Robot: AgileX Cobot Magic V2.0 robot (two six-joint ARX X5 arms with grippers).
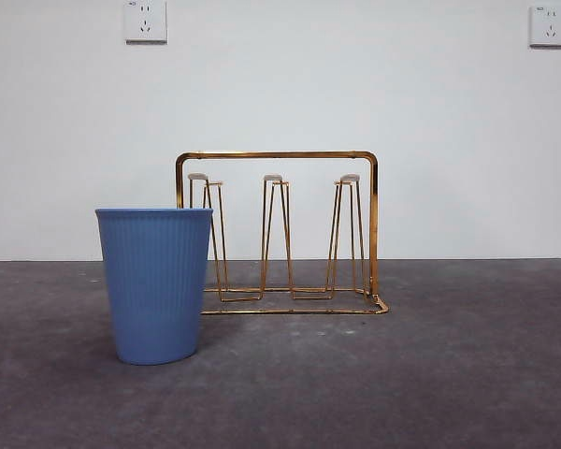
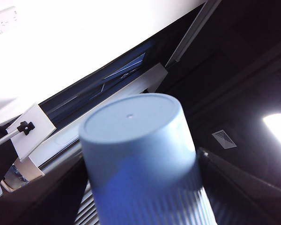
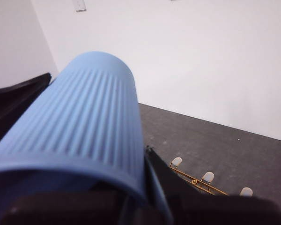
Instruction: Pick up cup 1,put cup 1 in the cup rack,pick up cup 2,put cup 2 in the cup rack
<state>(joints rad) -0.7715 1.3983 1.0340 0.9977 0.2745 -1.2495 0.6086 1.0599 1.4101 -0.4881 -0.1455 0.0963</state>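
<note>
A ribbed blue cup (image 1: pixel 156 283) stands upright on the dark table, just in front and left of the gold wire cup rack (image 1: pixel 277 155), whose pegs are bare. Neither arm shows in the front view. In the left wrist view my left gripper (image 2: pixel 140 192) is shut on a blue cup (image 2: pixel 136 140) whose flat bottom points up toward the ceiling. My right gripper (image 3: pixel 84 159) is shut at the rim of that same ribbed blue cup (image 3: pixel 79 126), held high above the table. The cup rack's white-tipped pegs (image 3: pixel 207 177) show far below it.
A white wall with two sockets (image 1: pixel 145 21) stands behind the rack. Grey tabletop (image 1: pixel 467 355) stretches to the right of the rack. A ceiling light (image 2: pixel 278 129) and a white bracket (image 2: pixel 32 130) show in the left wrist view.
</note>
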